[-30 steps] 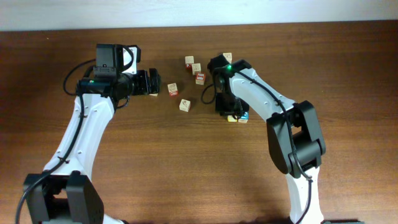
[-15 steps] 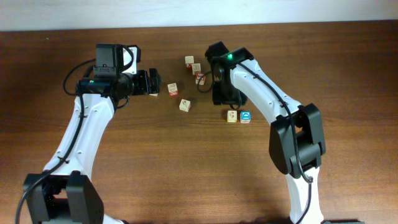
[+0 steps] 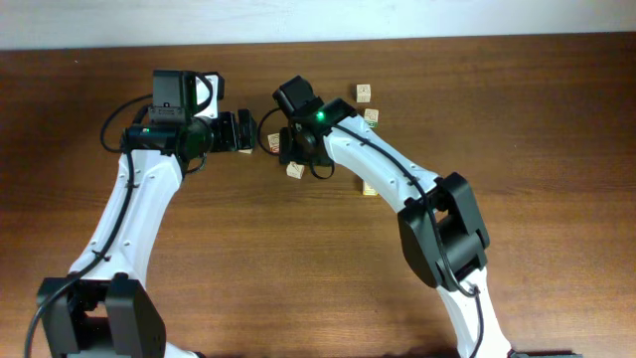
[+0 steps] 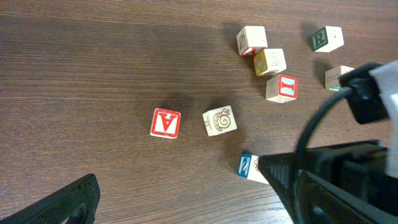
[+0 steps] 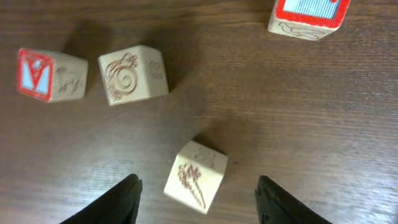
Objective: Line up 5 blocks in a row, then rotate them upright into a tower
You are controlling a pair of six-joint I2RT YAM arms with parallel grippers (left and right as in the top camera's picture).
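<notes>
My right gripper (image 5: 198, 194) is open, its fingers on either side of a pale block (image 5: 196, 177) printed with a cone, not touching it. Beyond it lie a spiral-printed block (image 5: 132, 74), the red-faced V cube (image 5: 50, 74) and a red-edged block (image 5: 309, 15). From above, the right gripper (image 3: 296, 149) hovers just over the cone block (image 3: 295, 170). My left gripper (image 3: 238, 131) stands open to its left, holding nothing. In the left wrist view a blue-faced block (image 4: 249, 167) lies near the right arm, and a green-lettered block (image 4: 327, 38) sits far right.
More pale blocks sit at the back (image 3: 364, 92) (image 3: 371, 115), and one (image 3: 369, 187) peeks out beside the right arm. The left wrist view shows a row of three blocks (image 4: 270, 61) past the spiral one (image 4: 219, 121). The right arm spans the table's middle.
The right gripper has swung left, away from the pair of blocks at right centre, to above the cone block, and its jaws have opened wider. The left arm has not moved.
</notes>
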